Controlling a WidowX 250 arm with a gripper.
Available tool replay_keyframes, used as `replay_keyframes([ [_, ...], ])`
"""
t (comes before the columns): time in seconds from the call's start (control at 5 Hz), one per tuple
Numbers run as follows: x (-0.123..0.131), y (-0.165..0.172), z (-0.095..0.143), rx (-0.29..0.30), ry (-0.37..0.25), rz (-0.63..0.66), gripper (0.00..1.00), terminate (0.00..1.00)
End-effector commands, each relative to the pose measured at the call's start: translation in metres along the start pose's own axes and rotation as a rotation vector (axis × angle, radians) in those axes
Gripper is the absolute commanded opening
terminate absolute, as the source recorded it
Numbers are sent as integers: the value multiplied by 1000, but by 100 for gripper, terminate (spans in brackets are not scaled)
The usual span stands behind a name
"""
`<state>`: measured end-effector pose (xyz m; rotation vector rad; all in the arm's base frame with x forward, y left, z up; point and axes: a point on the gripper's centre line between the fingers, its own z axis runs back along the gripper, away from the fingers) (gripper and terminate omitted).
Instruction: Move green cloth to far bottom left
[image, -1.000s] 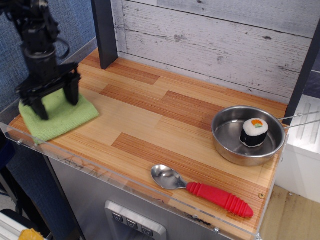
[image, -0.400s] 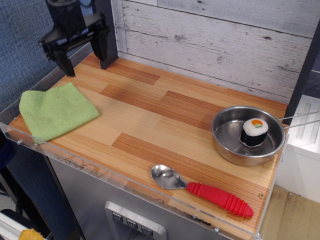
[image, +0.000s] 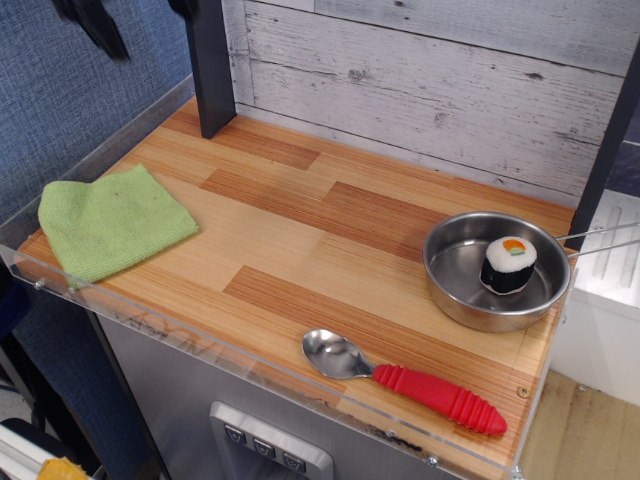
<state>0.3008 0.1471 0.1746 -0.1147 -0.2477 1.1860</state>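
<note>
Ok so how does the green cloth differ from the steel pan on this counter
The green cloth is soft, matte and lies flat at the near left corner; the steel pan is rigid, shiny and sits at the right edge. The cloth is roughly square, the pan round with raised walls. Nothing lies on the cloth, while the pan holds a sushi roll. Both rest on the wooden counter, untouched by the gripper.

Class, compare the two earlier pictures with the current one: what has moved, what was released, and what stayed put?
The gripper let go of the green cloth and rose up and away; now only blurred finger tips show at the top left edge. The cloth lies flat in the near left corner, unmoved. The pan with the sushi piece and the red-handled spoon stayed put.
</note>
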Motion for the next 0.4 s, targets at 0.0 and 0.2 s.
replay_keyframes([
  [0.0, -5, 8, 34, -76, -79, -54, 100, 0],
  [0.2, -5, 8, 34, -76, -79, -54, 100, 100],
])
